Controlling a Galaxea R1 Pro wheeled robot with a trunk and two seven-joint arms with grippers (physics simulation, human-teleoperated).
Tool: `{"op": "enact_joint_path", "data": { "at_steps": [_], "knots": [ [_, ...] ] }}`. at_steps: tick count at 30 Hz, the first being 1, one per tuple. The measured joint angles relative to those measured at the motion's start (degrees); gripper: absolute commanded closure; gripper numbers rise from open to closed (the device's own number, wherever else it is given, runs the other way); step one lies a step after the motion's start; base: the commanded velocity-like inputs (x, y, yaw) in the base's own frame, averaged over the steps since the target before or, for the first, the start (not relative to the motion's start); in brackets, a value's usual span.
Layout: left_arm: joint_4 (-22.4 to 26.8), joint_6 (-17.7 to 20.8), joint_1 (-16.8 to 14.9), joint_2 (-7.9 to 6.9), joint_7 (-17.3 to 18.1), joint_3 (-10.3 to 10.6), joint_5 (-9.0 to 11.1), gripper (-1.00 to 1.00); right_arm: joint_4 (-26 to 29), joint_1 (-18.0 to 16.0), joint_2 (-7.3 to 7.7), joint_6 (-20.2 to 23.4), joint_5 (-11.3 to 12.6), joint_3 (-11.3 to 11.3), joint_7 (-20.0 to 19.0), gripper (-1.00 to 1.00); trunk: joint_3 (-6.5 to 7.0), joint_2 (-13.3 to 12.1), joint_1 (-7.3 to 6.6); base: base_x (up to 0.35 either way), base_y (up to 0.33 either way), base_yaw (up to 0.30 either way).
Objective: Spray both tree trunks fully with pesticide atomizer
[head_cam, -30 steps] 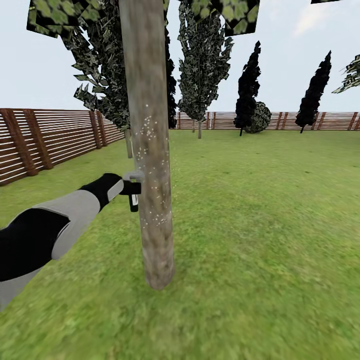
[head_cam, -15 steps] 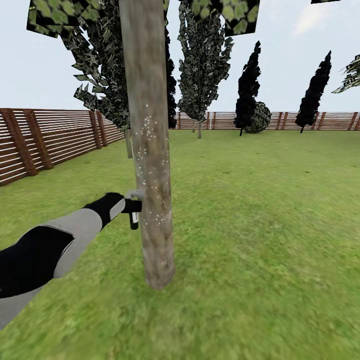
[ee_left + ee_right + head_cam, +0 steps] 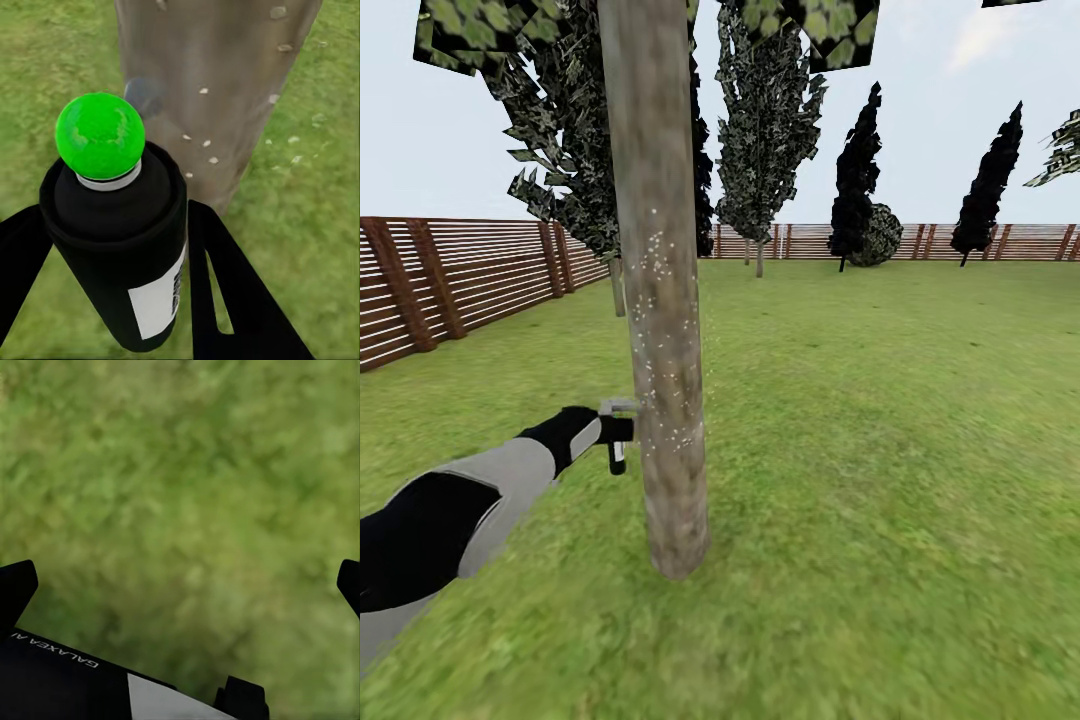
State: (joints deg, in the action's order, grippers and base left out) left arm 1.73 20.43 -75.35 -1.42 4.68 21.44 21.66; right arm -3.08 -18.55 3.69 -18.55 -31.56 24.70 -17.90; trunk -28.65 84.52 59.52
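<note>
The left claw (image 3: 622, 432) reaches in from the left of the head view and is clenched on the atomizer (image 3: 618, 452), right beside the trunk (image 3: 665, 380). In the left wrist view the atomizer (image 3: 124, 247) sits between the two black fingers (image 3: 225, 292). It shows a black body with a white label and a bright green ball on top, and its top points at the trunk (image 3: 217, 82) close ahead.

White specks dot the bark in a band from about mid-height down to the level of the claw. A few specks also lie on the grass (image 3: 307, 150) just beside the trunk. The trunk stands upright on the lawn (image 3: 880, 450), with blotchy green leaves (image 3: 470, 30) at the top edge of the head view.

The right wrist view looks down on blurred grass (image 3: 195, 510). The two tips of the right claw (image 3: 184, 577) sit far apart at either edge with nothing between them, so it is released.

A brown slat fence (image 3: 450, 280) runs along the left and back of the lawn. Dark narrow conifers (image 3: 985, 190) and a round shrub (image 3: 880, 235) stand in front of the back fence.
</note>
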Motion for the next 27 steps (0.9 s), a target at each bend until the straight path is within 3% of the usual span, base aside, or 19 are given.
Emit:
{"op": "enact_joint_path", "data": {
  "at_steps": [1, 3, 8, 9, 10, 12, 14, 16, 17, 20, 22, 27],
  "knots": [
    [0.0, -0.05, 0.02, -2.18, -0.01, 0.06, -0.02, 1.0, 0.0, 0.0, 0.0, 0.0, 0.0, 0.0, -0.01, -1.0, 0.0, 0.0, 0.0, 0.0, 0.0, 0.0],
    [0.0, -0.38, 0.3, -3.71, 0.02, -0.13, 0.09, 1.0, 0.0, 0.0, 0.0, 0.0, 0.0, 0.0, 0.0, -1.0, 0.0, 0.0, 0.0, 0.0, 0.0, 0.0],
    [0.01, -8.01, 7.14, -4.49, 0.15, -0.34, 0.24, 1.0, 0.01, 0.0, 0.0, -0.01, 0.0, 0.0, 0.03, -1.0, 0.0, 0.0, 0.0, 0.0, 0.0, 0.0],
    [0.03, -13.22, 8.16, -4.39, 0.98, -0.33, 0.26, 1.0, 0.02, 0.0, 0.0, -0.05, 0.0, 0.0, 0.03, -1.0, 0.0, 0.0, 0.0, 0.0, 0.0, 0.0],
    [0.03, -16.0, 8.68, -4.35, 2.49, -0.35, 0.26, 1.0, 0.03, 0.0, 0.0, -0.07, 0.0, 0.0, 0.04, -1.0, 0.0, 0.0, 0.0, 0.0, 0.0, 0.0],
    [-0.02, -25.18, 12.1, -4.86, 8.59, -0.19, 0.16, 1.0, 0.07, 0.0, 0.06, -0.08, 0.0, 0.0, 0.05, -1.0, -0.02, 0.0, 0.0, 0.0, 0.0, 0.0],
    [-0.03, -34.87, 16.28, -5.43, 10.15, -0.14, 0.14, 1.0, 0.08, 0.0, 0.08, -0.13, 0.0, 0.0, 0.06, -1.0, -0.02, 0.0, 0.0, 0.0, 0.0, 0.0],
    [-0.01, -44.19, 22.6, -5.95, 11.25, -0.26, 0.18, 1.0, 0.09, 0.0, 0.09, -0.17, 0.0, -0.01, 0.06, -1.0, -0.01, 0.0, 0.0, 0.0, 0.0, 0.0],
    [-0.03, -46.11, 24.16, -6.66, 12.2, -0.22, 0.18, 1.0, 0.09, 0.0, 0.09, -0.17, 0.0, 0.0, 0.06, -1.0, -0.02, 0.0, 0.0, 0.0, 0.0, 0.0],
    [-0.05, -48.83, 27.51, -10.76, 18.76, -0.27, 0.29, 1.0, 0.09, 0.02, 0.14, -0.22, 0.0, 0.0, 0.06, -1.0, -0.01, 0.0, 0.0, 0.0, 0.0, 0.0],
    [-0.26, -49.5, 31.06, -12.7, 21.81, 0.14, 0.08, 1.0, 0.09, 0.02, 0.17, -0.25, 0.0, 0.0, 0.06, -1.0, -0.02, 0.0, 0.0, 0.0, 0.114, 0.0],
    [0.02, -49.47, 32.32, -13.26, 22.7, -0.35, 0.49, 1.0, 0.01, 0.72, 0.03, -0.19, -0.01, -0.02, 0.06, -1.0, 0.0, 0.0, 0.0, 0.028, 0.294, 0.0]
  ]
}}
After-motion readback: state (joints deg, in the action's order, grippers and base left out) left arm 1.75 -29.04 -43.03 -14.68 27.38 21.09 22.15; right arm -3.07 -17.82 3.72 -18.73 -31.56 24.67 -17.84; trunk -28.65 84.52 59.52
